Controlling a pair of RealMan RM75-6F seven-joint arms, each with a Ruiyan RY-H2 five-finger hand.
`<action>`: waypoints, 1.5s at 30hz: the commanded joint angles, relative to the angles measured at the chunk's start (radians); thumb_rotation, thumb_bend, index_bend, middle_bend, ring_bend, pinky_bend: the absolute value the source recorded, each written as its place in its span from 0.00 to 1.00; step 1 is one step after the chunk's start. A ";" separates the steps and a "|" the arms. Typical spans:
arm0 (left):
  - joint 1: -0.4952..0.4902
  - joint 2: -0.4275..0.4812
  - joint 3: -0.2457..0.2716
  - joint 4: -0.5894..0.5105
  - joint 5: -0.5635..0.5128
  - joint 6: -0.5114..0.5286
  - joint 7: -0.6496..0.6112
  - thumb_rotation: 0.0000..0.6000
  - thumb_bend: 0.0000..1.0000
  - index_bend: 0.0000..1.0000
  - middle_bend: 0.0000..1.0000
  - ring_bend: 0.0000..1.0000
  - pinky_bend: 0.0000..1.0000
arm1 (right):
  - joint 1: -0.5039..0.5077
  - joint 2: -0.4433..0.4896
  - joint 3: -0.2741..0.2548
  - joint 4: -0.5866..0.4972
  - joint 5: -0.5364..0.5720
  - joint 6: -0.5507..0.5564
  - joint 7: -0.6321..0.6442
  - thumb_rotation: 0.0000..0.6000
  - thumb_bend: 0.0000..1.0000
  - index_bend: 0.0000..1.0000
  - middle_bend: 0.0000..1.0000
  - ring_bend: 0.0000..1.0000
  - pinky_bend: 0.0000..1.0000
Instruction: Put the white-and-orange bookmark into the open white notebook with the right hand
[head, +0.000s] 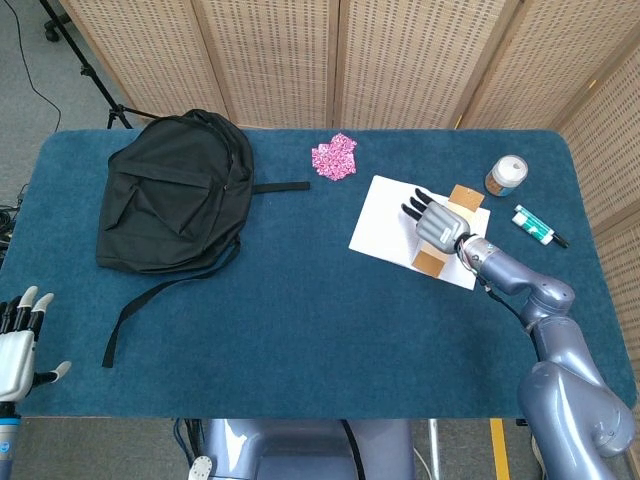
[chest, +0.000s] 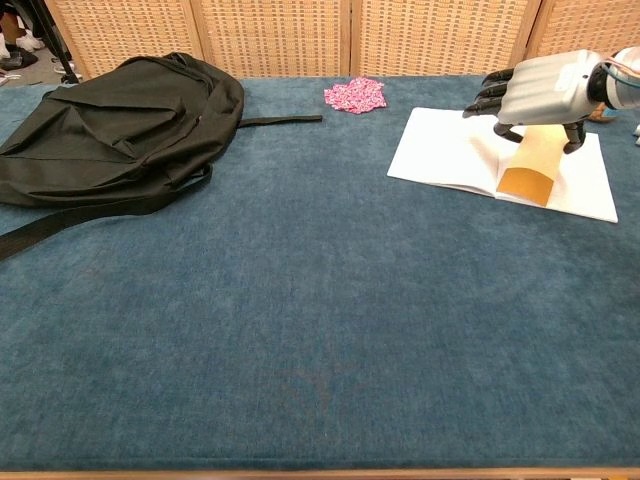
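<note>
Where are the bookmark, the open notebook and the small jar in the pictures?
bookmark (chest: 527, 172), chest view, on its tan lower half below the robot hand.
open notebook (head: 385, 226), head view, on its bare left page.
small jar (head: 508, 172), head view, on its lid.

the right hand covers the middle of the bookmark, so the grip under its palm cannot be seen. the left hand is cut by the head view's left edge. the lettering on the jar is too small to read.

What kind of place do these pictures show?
Probably a robot test room, not a home: a blue-covered table, wicker screens closing off the back, and a tripod stand on the grey floor.
</note>
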 joint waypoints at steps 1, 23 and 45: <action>-0.001 0.001 0.001 0.000 -0.001 -0.002 -0.001 1.00 0.00 0.00 0.00 0.00 0.00 | 0.001 -0.008 -0.002 0.012 0.002 0.000 -0.014 1.00 0.31 0.50 0.00 0.00 0.00; -0.001 0.005 0.008 0.003 -0.001 -0.005 -0.010 1.00 0.00 0.00 0.00 0.00 0.00 | -0.012 -0.029 0.003 0.057 0.031 0.008 -0.175 1.00 0.26 0.16 0.00 0.00 0.00; 0.001 0.044 0.013 -0.012 0.015 -0.015 -0.084 1.00 0.00 0.00 0.00 0.00 0.00 | -0.079 0.244 0.204 -0.514 0.299 0.039 0.311 1.00 1.00 0.15 0.00 0.00 0.00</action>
